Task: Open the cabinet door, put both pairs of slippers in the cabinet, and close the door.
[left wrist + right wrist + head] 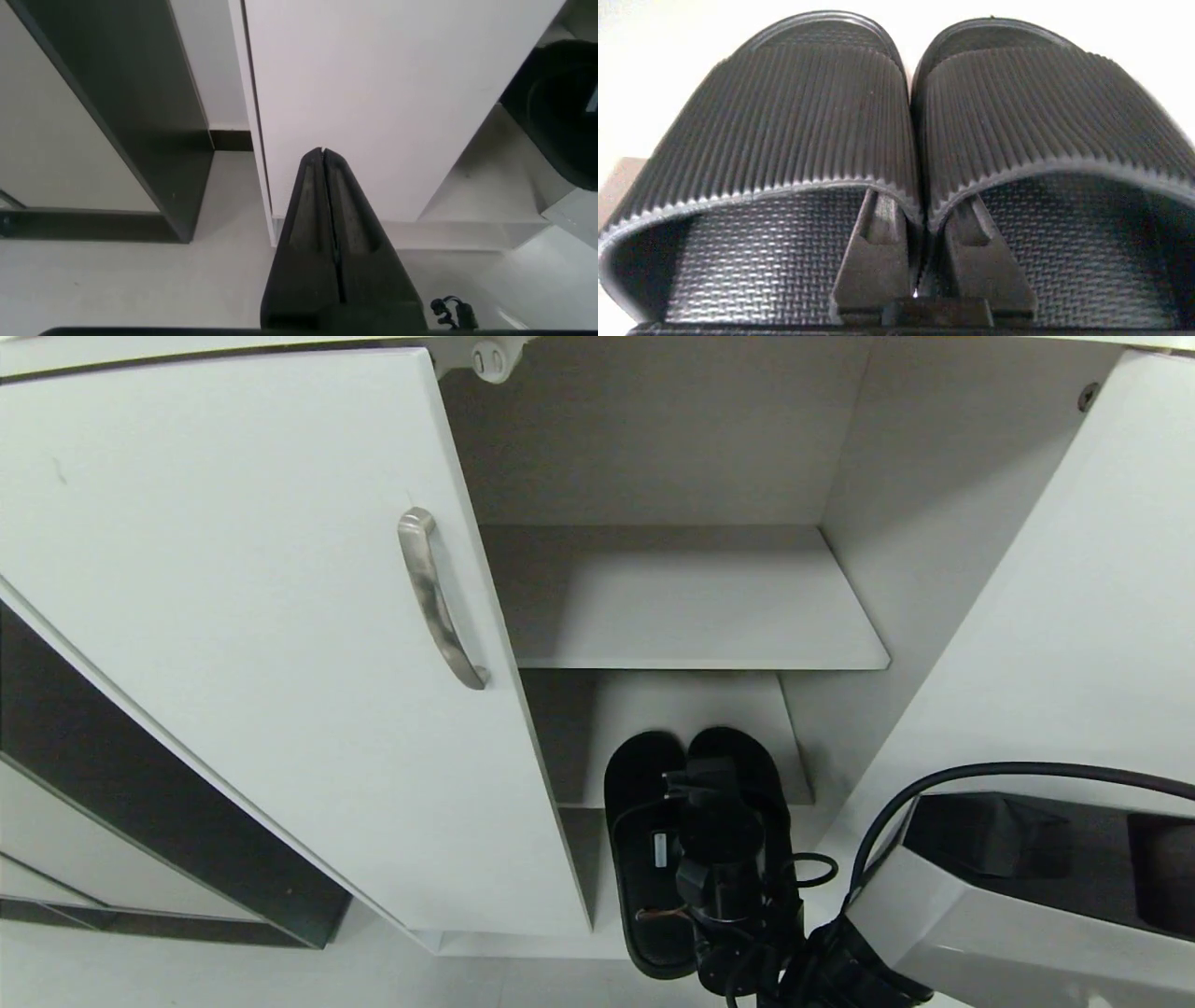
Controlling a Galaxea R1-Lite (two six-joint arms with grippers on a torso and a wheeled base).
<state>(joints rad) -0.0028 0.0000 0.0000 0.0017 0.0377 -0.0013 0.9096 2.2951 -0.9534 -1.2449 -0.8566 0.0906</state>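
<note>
At the lower centre of the head view, we fear a slip: our right gripper [708, 784] pinches the slippers [639, 803] only by their touching inner edges, so one could drop or catch on the lower shelf [691, 709] at their toes. Its fingers [873, 252], one under each strap, are nearly pressed together there. Our left gripper [323, 187], pressed together and empty, hangs before the door [233, 616] at the frame's left.
</note>
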